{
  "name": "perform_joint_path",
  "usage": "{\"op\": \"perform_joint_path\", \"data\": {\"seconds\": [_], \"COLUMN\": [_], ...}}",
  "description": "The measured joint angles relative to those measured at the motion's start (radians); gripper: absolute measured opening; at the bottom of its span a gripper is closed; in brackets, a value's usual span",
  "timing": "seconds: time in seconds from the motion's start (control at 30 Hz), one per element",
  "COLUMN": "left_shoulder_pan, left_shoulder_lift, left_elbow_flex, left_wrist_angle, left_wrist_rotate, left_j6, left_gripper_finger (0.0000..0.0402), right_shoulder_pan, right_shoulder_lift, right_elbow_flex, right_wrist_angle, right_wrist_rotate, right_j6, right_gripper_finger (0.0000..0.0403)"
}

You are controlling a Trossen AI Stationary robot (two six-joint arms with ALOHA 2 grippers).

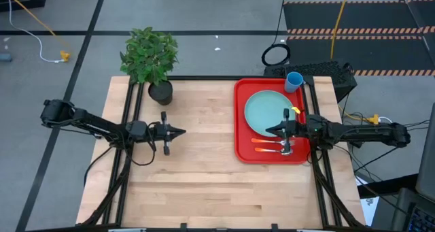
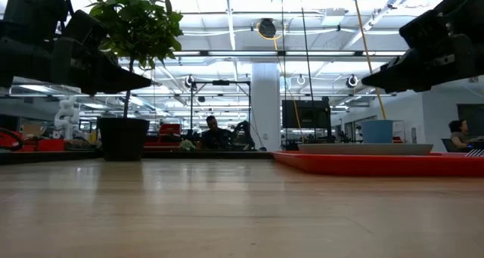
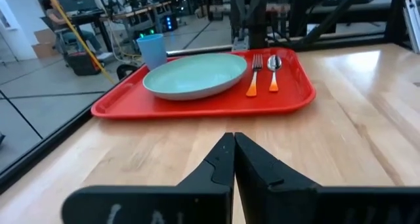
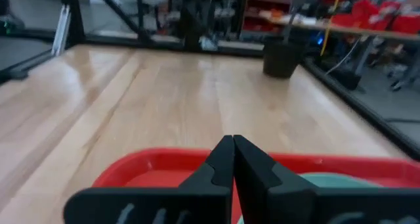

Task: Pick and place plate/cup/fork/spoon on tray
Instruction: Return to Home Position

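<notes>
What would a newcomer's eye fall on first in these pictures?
The red tray on the table's right side, carrying the turquoise plate, blue cup, fork and spoon. Then the potted plant at the far left corner. The right gripper hovers over the tray, the left gripper over bare wood.

A big red rectangular plastic tray [image 1: 240,126] with rounded corners and a low raised rim lies flat on the right side of a pale wooden table [image 1: 197,157]. A large round pale turquoise plate [image 1: 265,113] rests in its middle. A small bright blue cylindrical cup [image 1: 293,81] stands upright in the tray's top right corner as seen from above, just beside the plate. Below the plate, a small orange-handled fork [image 3: 254,71] with silver tines and an orange-handled spoon [image 3: 273,69] with a rounded silver bowl lie flat, parallel, the fork nearer the plate.
</notes>
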Motion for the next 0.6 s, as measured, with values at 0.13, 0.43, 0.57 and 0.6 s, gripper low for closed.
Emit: {"op": "perform_joint_path", "data": {"seconds": [0.13, 0.43, 0.57, 0.6], "left_shoulder_pan": [0.000, 0.000, 0.003, 0.005], "left_shoulder_lift": [-0.038, -0.095, -0.115, -0.120], "left_elbow_flex": [0.000, 0.000, 0.000, 0.000], "left_wrist_angle": [-0.048, -0.061, -0.062, -0.063], "left_wrist_rotate": [0.000, -0.017, -0.036, -0.036], "left_j6": [0.001, 0.017, 0.043, 0.043], "left_gripper_finger": [0.0004, 0.0013, 0.0004, 0.0004], "right_shoulder_pan": [0.040, 0.105, 0.105, 0.105], "right_shoulder_lift": [-0.105, -0.324, -0.365, -0.362], "right_elbow_flex": [-0.001, -0.002, 0.001, 0.000], "right_wrist_angle": [-0.052, -0.187, -0.202, -0.208], "right_wrist_rotate": [0.026, 0.027, 0.024, 0.024], "right_j6": [0.000, -0.016, -0.025, -0.032], "right_gripper_finger": [0.0000, 0.0000, 0.0000, 0.0000]}}
